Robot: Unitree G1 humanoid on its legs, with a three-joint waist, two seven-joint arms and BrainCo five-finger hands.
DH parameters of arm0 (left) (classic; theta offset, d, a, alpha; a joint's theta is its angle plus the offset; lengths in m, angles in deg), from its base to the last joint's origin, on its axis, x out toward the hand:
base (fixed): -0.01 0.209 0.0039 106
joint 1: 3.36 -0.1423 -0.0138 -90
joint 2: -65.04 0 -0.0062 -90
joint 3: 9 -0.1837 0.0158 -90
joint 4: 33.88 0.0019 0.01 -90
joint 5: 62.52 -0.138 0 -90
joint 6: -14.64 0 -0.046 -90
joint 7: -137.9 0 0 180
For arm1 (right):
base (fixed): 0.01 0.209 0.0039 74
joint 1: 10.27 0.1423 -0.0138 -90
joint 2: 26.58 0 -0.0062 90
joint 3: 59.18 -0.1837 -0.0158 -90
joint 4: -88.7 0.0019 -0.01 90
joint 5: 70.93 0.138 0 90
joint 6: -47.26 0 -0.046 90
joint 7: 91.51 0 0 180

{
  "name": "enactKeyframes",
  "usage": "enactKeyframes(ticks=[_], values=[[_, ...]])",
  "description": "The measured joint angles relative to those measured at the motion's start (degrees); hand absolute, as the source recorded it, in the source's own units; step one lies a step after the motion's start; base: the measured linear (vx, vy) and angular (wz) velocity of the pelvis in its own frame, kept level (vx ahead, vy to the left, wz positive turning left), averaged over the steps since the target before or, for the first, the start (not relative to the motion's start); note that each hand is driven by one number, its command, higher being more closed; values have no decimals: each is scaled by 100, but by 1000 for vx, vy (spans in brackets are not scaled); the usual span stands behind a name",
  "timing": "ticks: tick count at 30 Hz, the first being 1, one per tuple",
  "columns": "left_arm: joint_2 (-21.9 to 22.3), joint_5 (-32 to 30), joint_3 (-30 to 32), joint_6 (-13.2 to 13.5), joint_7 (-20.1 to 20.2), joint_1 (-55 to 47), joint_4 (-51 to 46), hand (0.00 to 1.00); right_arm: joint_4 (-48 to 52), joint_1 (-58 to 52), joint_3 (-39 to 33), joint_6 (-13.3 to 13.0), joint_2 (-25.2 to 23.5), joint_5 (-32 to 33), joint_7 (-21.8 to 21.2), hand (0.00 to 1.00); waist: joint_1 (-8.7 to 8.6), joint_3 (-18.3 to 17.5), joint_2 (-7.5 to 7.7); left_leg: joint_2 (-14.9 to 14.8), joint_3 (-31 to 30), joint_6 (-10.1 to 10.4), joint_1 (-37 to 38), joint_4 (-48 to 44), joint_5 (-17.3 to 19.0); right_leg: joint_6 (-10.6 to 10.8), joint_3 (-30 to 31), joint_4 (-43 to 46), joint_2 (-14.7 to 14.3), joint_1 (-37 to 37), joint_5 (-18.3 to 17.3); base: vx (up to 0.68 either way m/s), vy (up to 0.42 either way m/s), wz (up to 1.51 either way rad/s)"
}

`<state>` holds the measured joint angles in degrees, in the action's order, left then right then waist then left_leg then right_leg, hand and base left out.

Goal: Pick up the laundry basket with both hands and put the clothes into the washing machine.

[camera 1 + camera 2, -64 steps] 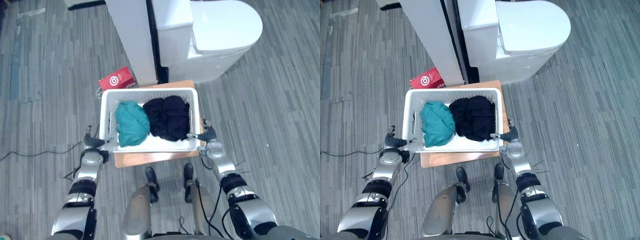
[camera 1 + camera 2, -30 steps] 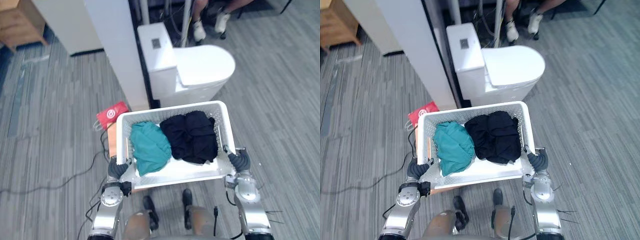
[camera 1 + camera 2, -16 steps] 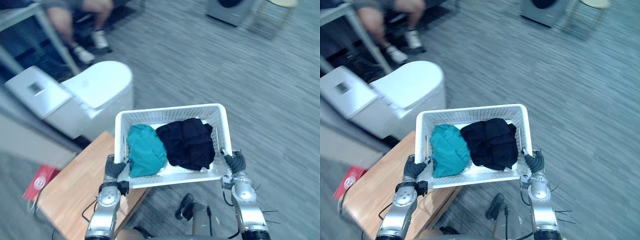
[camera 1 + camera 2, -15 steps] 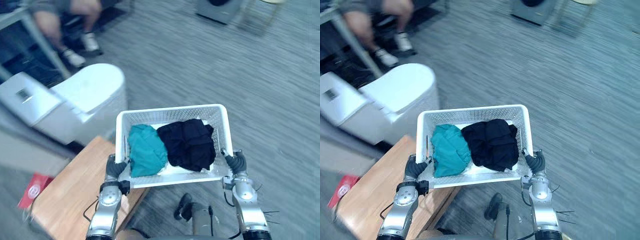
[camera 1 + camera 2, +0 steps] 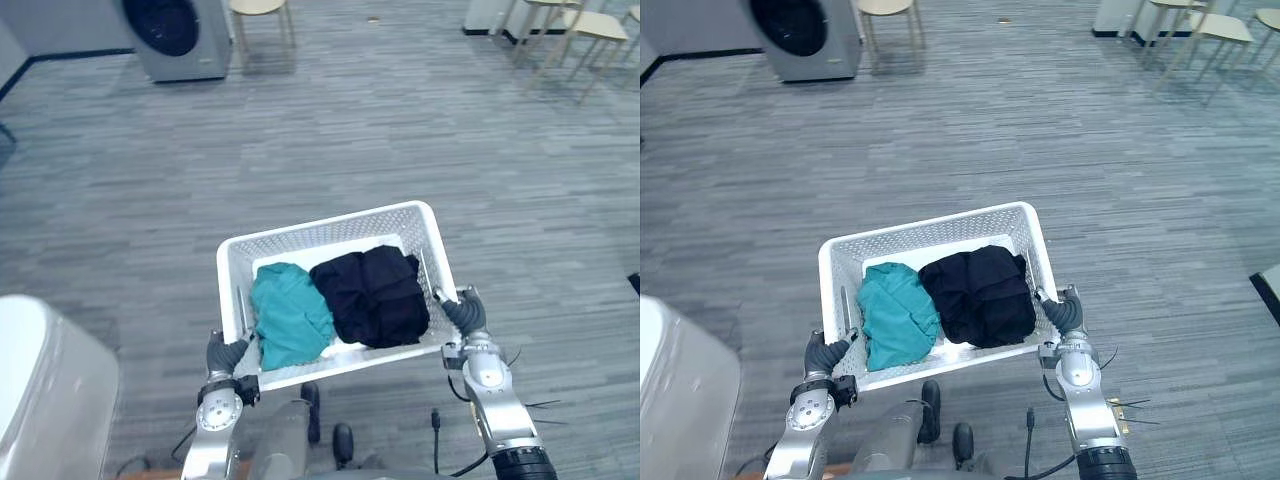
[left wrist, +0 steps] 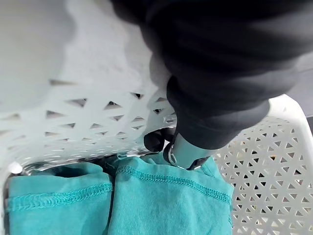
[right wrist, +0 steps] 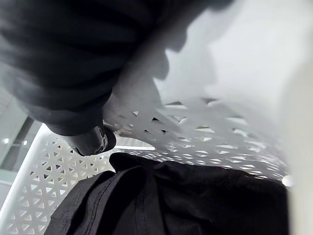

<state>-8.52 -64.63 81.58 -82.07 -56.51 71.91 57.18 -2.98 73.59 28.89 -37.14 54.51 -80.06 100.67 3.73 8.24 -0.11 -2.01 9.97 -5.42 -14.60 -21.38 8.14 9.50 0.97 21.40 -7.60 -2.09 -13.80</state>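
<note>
Left hand (image 5: 224,357) and right hand (image 5: 466,316), fingers hooked over opposite rims, hold the basket (image 5: 330,222) level so the clothes (image 5: 288,318) cannot spill.

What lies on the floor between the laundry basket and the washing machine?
Nothing: the left eye view shows bare grey floor between the laundry basket and the washing machine.

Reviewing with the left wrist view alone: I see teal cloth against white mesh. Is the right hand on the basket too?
Observer: Yes, the right hand grips the white laundry basket at its right end, fingers curled over the rim.
Operator: What else is inside?
Observer: A black garment lies beside the teal garment, on the right hand's side.
Operator: Is the washing machine visible?
Observer: Yes, a grey washing machine with a dark round door stands far ahead, leftward.
</note>
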Motion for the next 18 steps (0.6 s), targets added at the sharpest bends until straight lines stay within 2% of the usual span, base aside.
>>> enactKeyframes(ticks=[1, 2, 3, 4, 5, 6, 7, 8, 9, 10, 11, 12, 13, 14, 15, 16, 17, 18], values=[[-23, -12, -37, -54, 29, -21, 1, 100, -44, -22, -54, 0, -49, -6, -14, 100, -47, 7, -6, 86, -28, -35, 360, 196, 120, 510, -201, 1397, 178, -528, 40, 533, 81, 5], [-66, -23, -43, -92, 25, -30, 6, 100, -142, -30, -42, -6, -56, -32, -24, 100, -178, 23, 14, 217, -86, -91, 767, 447, 206, 36, -530, 2493, 468, -940, -81, 542, 68, 14], [-85, -27, -40, -101, 24, -31, 3, 100, -193, -28, -36, -6, -62, -46, -54, 100, -200, 27, 6, 251, -92, -101, 981, 570, 258, -239, -671, 2772, 633, -1096, -234, 533, 47, 18], [-119, -28, -39, -100, 17, -33, -2, 100, -243, -26, -34, -6, -69, -47, -99, 100, -253, 34, -57, 228, -94, -93, 1277, 711, 377, -636, -945, 2789, 881, -1351, -447, 518, 19, -2], [-183, -25, -26, -99, 3, -24, -19, 100, -243, 2, -44, -18, -75, -47, -115, 100, -277, 65, -129, 133, -122, -35, 1509, 782, 576, -813, -1095, 2510, 991, -1660, -539, 512, 2, -9], [-208, -24, -8, -99, 1, -13, -24, 100, -244, 16, -38, -18, -80, -47, -119, 100, -277, 80, -156, 83, -123, -7, 1600, 788, 664, -830, -1102, 2289, 997, -1851, -537, 512, -26, -9], [-262, -21, -30, -100, -5, 24, -22, 100, -246, 14, -37, -19, -78, -46, -118, 100, -292, 131, -235, -48, -146, 57, 1834, 894, 789, -820, -986, 1491, 966, -2146, -305, 523, -54, 11], [-299, -24, -57, -101, 10, 50, -22, 100, -248, -23, -52, -12, -67, -45, -119, 100, -346, 163, -246, -78, -217, 99, 2104, 1102, 814, -611, -776, 224, 973, -2300, 291, 537, -74, 24], [-301, -28, -57, -100, 15, 55, -22, 100, -248, -39, -52, -5, -65, -46, -118, 100, -393, 173, -198, -57, -228, 115, 2240, 1184, 822, -507, -622, -390, 1010, -2305, 622, 719, -158, 48], [-304, -38, -57, -103, 15, 57, -6, 100, -247, -52, -50, -2, -61, -51, -119, 100, -478, 218, -81, 4, -294, 268, 2540, 1242, 910, -342, -334, -1241, 1196, -2329, 1148, 504, -129, 48], [-297, -51, -64, -110, 29, 49, 8, 100, -248, -85, -50, 1, -48, -52, -118, 100, -524, 224, -25, 30, -373, 422, 2688, 1234, 1021, -337, -243, -1352, 1277, -2318, 1209, 796, -245, 72], [-247, -90, -90, -123, 42, 27, 71, 100, -255, -191, -46, 8, 0, -52, -128, 100, -580, 178, -96, -112, -577, 549, 3010, 1051, 1369, -363, -189, -823, 1281, -2351, 1795, 545, -178, 72], [-172, -99, -109, -134, 62, 35, 101, 100, -257, -217, -67, 43, 13, -52, -127, 100, -599, 135, -189, -279, -688, 641, 2864, 569, 1426, -417, -224, -311, 1185, -2470, 1857, 792, -302, 74], [-123, -122, -196, -135, 62, 36, 110, 100, -256, -223, -129, 70, 19, -50, -125, 100, -598, 139, -251, -432, -769, 718, 2576, -236, 1364, -644, -371, 31, 1119, -2483, 1735, 630, -264, 56], [-11, -123, -251, -139, 55, 32, 126, 100, -242, -219, -172, 73, 101, -49, -124, 100, -584, 163, -457, -802, -830, 902, 2054, -1531, 990, -857, -644, 218, 1000, -2290, 1454, 621, -280, 41], [32, -123, -236, -152, 61, 28, 132, 100, -240, -224, -170, 84, 121, -46, -123, 100, -563, 166, -496, -954, -814, 926, 1778, -2132, 593, -973, -736, 287, 946, -2178, 1377, 740, -302, 45], [42, -123, -223, -160, 71, -24, 156, 100, -173, -285, -152, 126, 118, -41, -112, 100, -541, 179, -524, -1344, -697, 940, 1261, -3382, -22, -1177, -867, 335, 842, -1810, 1173, 613, -241, 39], [47, -118, -247, -160, 76, -57, 157, 100, -76, -355, -156, 127, 114, -39, -94, 100, -508, 188, -536, -1519, -589, 931, 1041, -3846, 5, -1222, -950, 300, 809, -1567, 1056, 740, -266, 46]])
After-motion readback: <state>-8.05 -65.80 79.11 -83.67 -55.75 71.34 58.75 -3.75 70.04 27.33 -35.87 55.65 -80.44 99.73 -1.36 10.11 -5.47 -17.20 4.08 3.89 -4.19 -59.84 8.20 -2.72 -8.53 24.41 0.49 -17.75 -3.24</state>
